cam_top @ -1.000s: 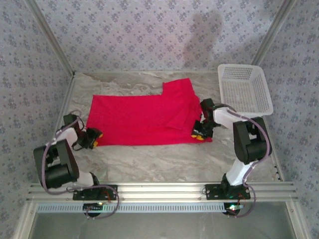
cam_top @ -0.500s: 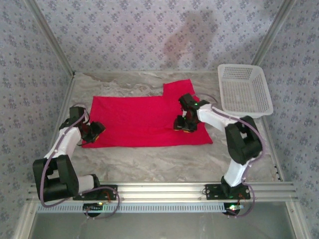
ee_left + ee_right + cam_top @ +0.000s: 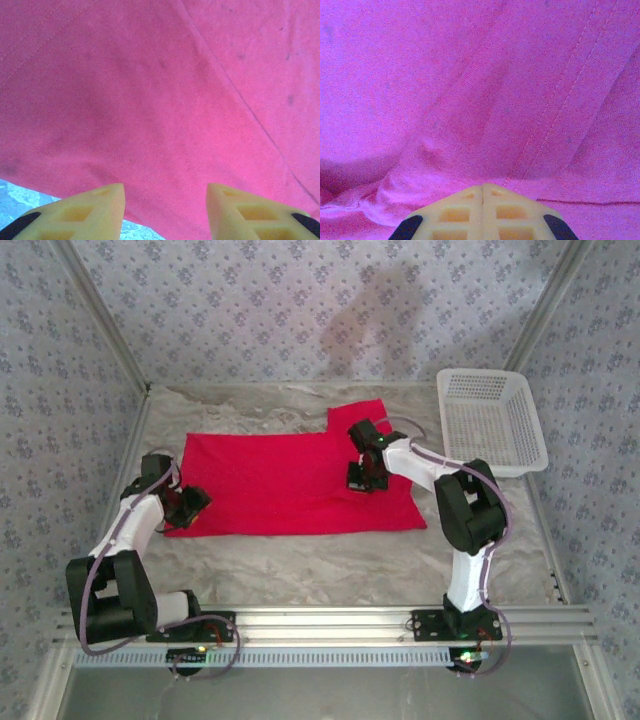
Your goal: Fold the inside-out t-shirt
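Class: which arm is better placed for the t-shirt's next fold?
Likely right: the right end effector is shut, t-shirt fabric bunched at its tips; the left end effector is open at the edge.

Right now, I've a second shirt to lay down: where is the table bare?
Widest: the table strip between the t-shirt's near hem and the front rail. Narrower: behind the t-shirt, along the back wall. Crowded: the t-shirt's ends, at the left end effector and under the right end effector.

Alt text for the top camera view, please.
A red t-shirt lies spread on a grey table. The left gripper is at its left edge, the right gripper on its right part; a white basket stands back right.
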You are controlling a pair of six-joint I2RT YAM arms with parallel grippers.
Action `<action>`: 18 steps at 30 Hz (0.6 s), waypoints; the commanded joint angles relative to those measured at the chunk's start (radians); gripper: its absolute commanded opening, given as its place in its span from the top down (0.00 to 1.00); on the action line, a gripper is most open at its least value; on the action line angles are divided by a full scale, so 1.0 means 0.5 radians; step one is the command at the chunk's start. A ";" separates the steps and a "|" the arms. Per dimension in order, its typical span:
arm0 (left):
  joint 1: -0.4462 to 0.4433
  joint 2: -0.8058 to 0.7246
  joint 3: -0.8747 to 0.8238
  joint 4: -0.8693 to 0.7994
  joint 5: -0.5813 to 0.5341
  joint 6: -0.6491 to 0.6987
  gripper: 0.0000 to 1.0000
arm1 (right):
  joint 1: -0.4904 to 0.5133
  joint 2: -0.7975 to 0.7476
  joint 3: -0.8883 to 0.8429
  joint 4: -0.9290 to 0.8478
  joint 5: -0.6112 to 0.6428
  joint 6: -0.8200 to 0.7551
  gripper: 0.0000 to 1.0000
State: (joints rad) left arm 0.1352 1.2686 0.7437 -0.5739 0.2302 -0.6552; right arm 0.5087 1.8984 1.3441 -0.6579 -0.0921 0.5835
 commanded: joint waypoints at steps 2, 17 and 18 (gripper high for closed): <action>-0.006 -0.016 0.053 -0.049 -0.030 0.033 0.54 | 0.004 -0.018 0.122 -0.163 0.035 -0.021 1.00; -0.009 0.004 0.022 -0.010 -0.016 0.023 0.54 | 0.163 -0.037 -0.067 -0.196 0.318 -0.171 0.57; -0.009 -0.001 0.022 -0.012 -0.020 0.019 0.54 | 0.175 -0.022 -0.064 -0.202 0.337 -0.174 0.56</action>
State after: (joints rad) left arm 0.1352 1.2716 0.7437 -0.5751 0.2230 -0.6525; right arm 0.5816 1.8851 1.3136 -0.7311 0.0132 0.5220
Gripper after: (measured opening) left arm 0.459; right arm 0.435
